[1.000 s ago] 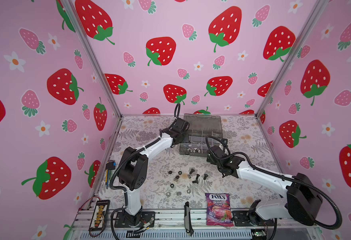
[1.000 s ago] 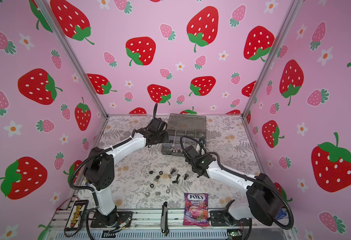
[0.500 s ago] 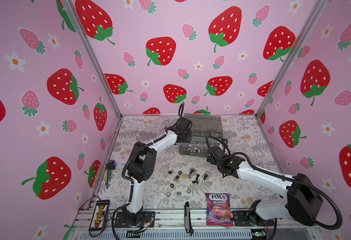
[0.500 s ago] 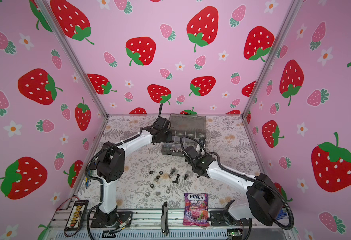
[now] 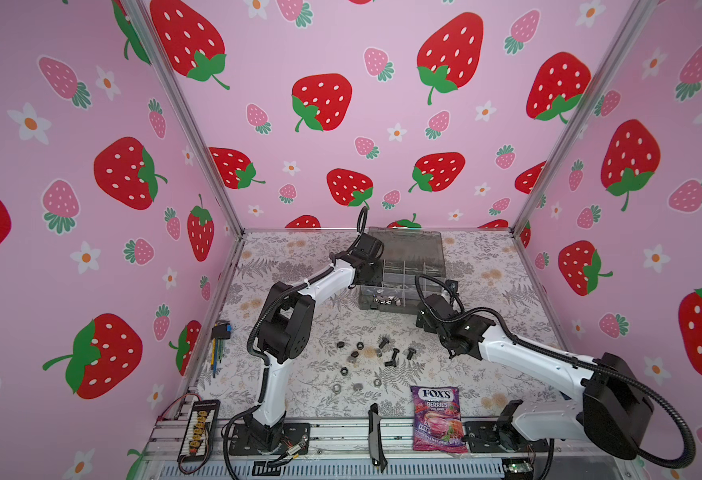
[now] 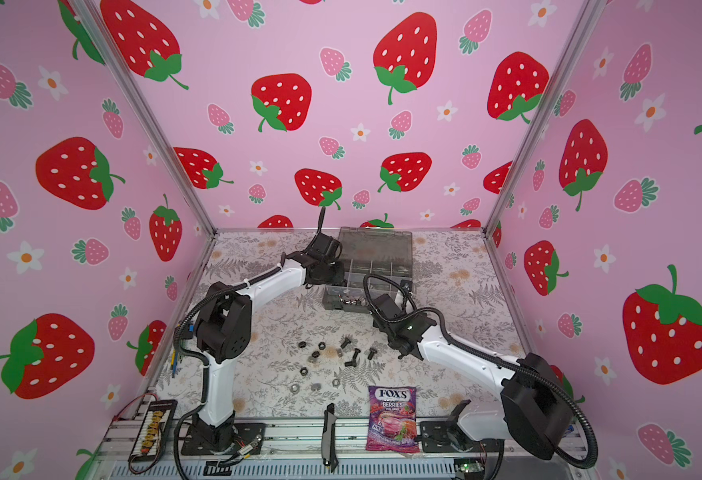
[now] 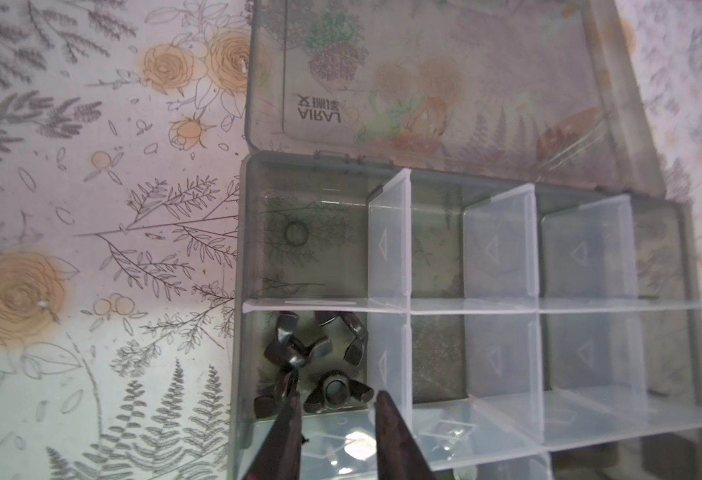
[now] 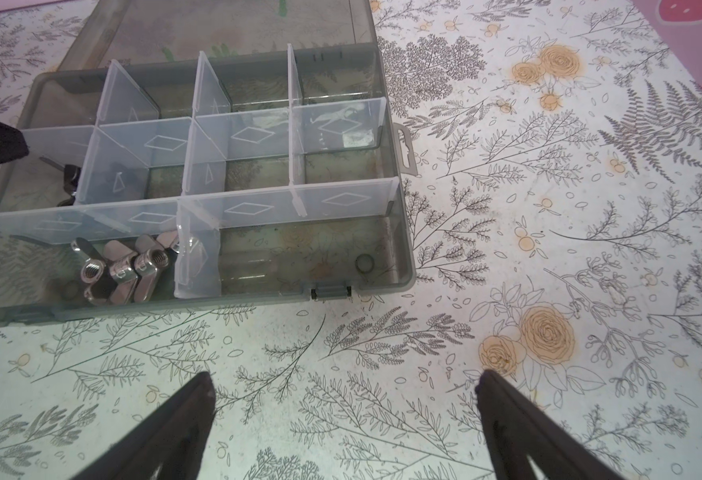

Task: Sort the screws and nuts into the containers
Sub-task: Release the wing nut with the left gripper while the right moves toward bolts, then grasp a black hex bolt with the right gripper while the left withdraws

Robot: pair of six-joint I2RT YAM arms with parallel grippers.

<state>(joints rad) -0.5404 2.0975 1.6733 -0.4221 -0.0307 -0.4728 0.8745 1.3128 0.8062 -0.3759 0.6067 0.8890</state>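
The smoky grey organiser box (image 5: pixel 432 249) (image 6: pixel 403 245) lies open at the back of the table. My left gripper (image 7: pixel 337 384) hangs over a compartment at the box's left end, its jaws open a little. Several black wing nuts (image 7: pixel 320 345) lie in that compartment, one right below the fingertips, none gripped. Silver wing nuts (image 8: pixel 121 266) (image 5: pixel 386 299) fill a front compartment. My right gripper (image 8: pixel 345 375) (image 5: pixel 422 322) is wide open and empty over bare table by the box's front wall. Three black screws (image 5: pixel 393 357) (image 6: pixel 353 357) and several loose nuts (image 5: pixel 354 354) (image 6: pixel 315 354) lie mid-table.
A purple candy bag (image 5: pixel 436 415) and a black knife (image 5: pixel 374 432) lie at the front edge. Hex keys (image 5: pixel 218 336) sit by the left wall. A washer (image 7: pixel 296 233) rests in a back corner compartment, another washer (image 8: pixel 365 262) in the front right one.
My left arm has swung right, further over the box, and its jaws have gone from shut to slightly open. The right arm has moved slightly right and toward the front edge.
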